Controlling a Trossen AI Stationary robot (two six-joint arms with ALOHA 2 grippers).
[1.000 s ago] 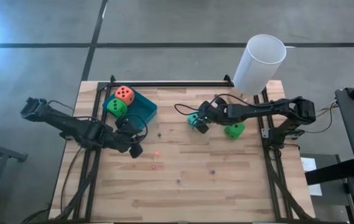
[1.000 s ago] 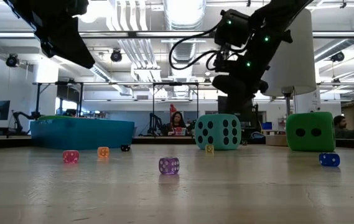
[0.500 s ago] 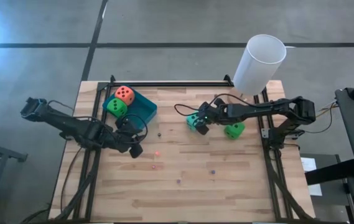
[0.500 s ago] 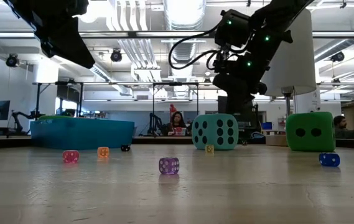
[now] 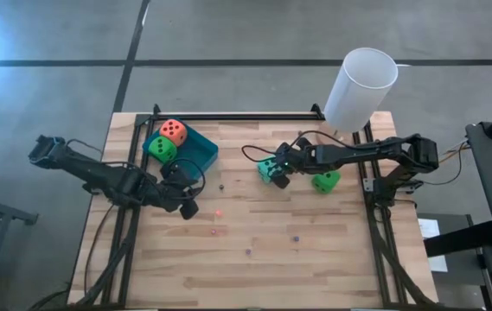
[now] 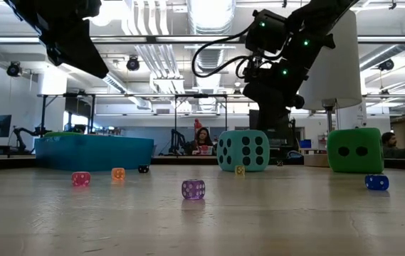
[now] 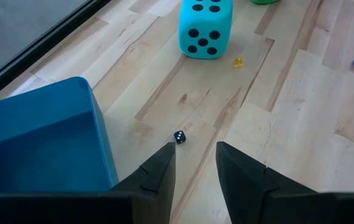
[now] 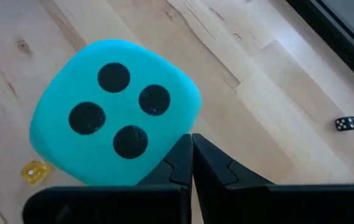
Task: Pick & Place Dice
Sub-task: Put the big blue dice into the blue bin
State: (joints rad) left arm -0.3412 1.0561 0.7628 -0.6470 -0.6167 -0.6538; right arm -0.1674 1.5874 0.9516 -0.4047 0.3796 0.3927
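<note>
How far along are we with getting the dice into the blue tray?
About halfway. Done: the orange-red die and one green die sit in the blue tray. In hand: the right end effector, fingers shut, is against the teal die, which rests on the table, not gripped. Left: that die and the second green die. The left end effector waits near the tray.

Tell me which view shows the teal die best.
The right wrist view: the teal die takes up much of its left half, four-pip face clear. The left wrist view shows it smaller; the low view gives its six-pip side; the high view shows it small and partly hidden.
</note>
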